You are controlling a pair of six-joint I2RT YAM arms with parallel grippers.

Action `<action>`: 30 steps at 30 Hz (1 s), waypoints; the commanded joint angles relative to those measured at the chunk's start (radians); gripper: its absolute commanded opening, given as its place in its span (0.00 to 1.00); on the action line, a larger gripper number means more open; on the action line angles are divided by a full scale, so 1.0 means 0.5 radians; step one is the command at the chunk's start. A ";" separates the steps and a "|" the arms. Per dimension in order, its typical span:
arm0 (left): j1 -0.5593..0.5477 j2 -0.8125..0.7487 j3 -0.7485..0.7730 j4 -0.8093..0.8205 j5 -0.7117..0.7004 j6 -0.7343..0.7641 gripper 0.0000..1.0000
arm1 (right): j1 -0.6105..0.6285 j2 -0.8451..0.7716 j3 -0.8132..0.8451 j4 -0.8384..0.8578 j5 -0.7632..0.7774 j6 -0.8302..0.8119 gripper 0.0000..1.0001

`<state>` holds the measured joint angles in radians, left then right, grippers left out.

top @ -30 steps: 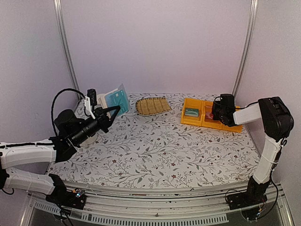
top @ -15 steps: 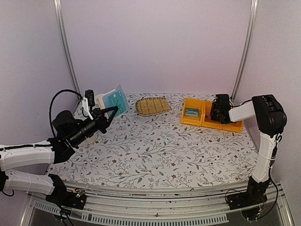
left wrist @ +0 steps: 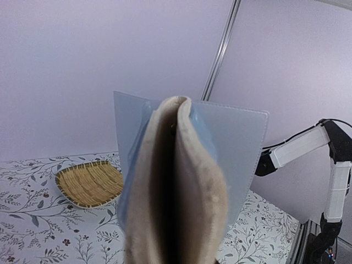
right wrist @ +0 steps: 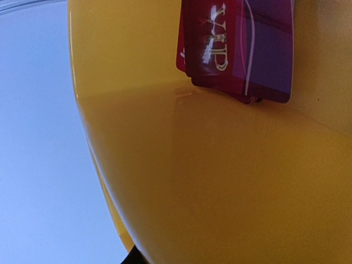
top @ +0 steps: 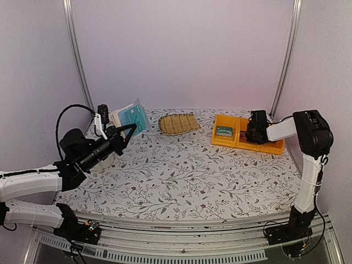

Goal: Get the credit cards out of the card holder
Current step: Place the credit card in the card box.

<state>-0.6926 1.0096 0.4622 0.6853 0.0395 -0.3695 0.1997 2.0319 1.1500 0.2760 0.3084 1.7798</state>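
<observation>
The beige folding card holder (top: pixel 119 116) with clear plastic pockets is held up off the flowered table at the left rear. From here I see my left gripper (top: pixel 131 128) clamped on it, with a light blue credit card (top: pixel 135 117) showing in its open fold. The dark red credit card (right wrist: pixel 236 49) lies in the yellow plastic tray (top: pixel 219 141) at the right rear, where my right gripper (top: pixel 252 132) sits low in the middle compartment, and I cannot tell whether its jaws are apart or together.
</observation>
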 commanded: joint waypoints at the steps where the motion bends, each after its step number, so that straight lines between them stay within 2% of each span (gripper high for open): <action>1: 0.028 -0.046 -0.008 -0.010 -0.014 0.009 0.00 | -0.016 0.054 0.033 -0.064 -0.042 0.016 0.26; 10: 0.032 -0.025 -0.002 0.008 0.000 -0.002 0.00 | -0.018 -0.088 0.009 -0.058 -0.132 -0.114 0.38; 16: 0.032 -0.009 0.011 0.023 0.016 -0.007 0.00 | -0.018 -0.157 -0.012 -0.101 -0.254 -0.069 0.46; 21: 0.037 -0.015 0.013 0.010 0.019 -0.007 0.00 | -0.028 -0.164 -0.009 -0.115 -0.356 -0.065 0.66; 25: 0.035 -0.030 0.007 0.008 0.014 -0.007 0.00 | -0.044 -0.189 -0.034 -0.118 -0.338 -0.081 0.69; 30: 0.035 -0.045 0.000 -0.002 0.006 -0.007 0.00 | -0.053 -0.290 -0.038 -0.095 -0.307 -0.251 0.71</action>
<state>-0.6888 1.0050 0.4618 0.6746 0.0406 -0.3706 0.1814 1.9652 1.1450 0.2306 0.1471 1.7267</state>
